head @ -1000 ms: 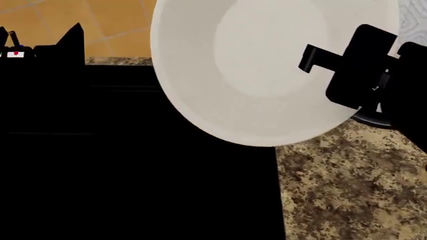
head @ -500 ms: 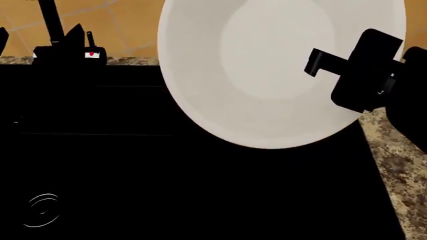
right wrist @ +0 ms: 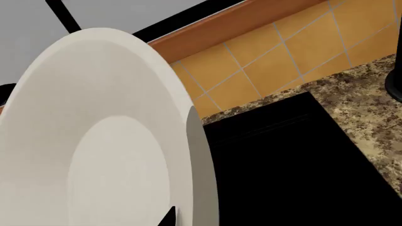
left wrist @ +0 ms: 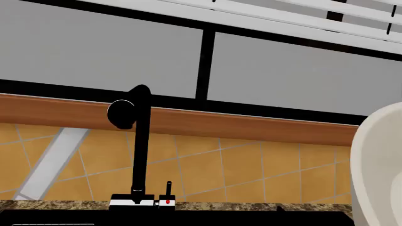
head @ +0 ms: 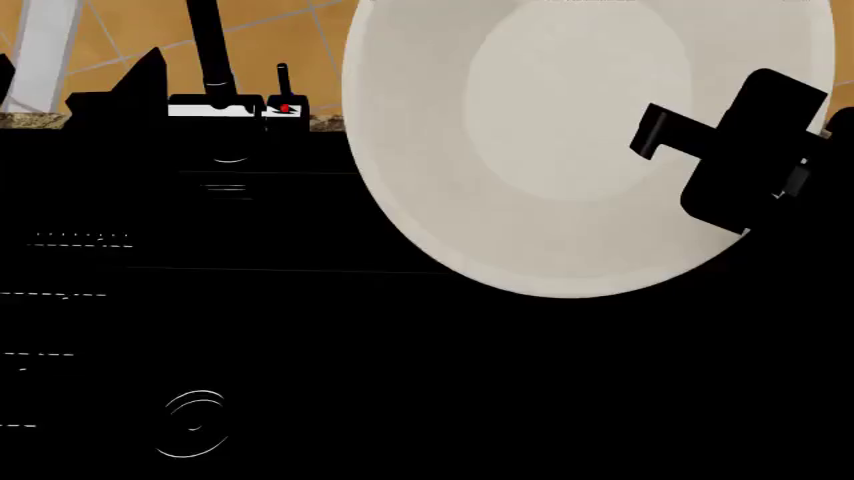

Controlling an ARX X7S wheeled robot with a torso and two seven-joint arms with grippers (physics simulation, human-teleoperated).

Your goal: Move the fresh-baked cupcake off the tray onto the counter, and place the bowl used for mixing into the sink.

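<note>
Bowl [head: 561,150] is riding tilted above the sink [head: 400,400], to the right of the faucet [head: 214,60], with the right gripper [head: 667,135] pinching its rim, one finger inside. Judging by this, the sink step is underway; next, lowering and releasing into the basin. Left gripper shows at the left edge of the head view.

Ahead of me runs an orange tiled backsplash [left wrist: 251,165] with pale grout lines, topped by a brown wooden ledge [left wrist: 251,127]. Above that I see a grey window pane [left wrist: 94,52] split by a black vertical bar [left wrist: 205,61], with white slatted blinds [left wrist: 283,14] hanging across its upper part.
</note>
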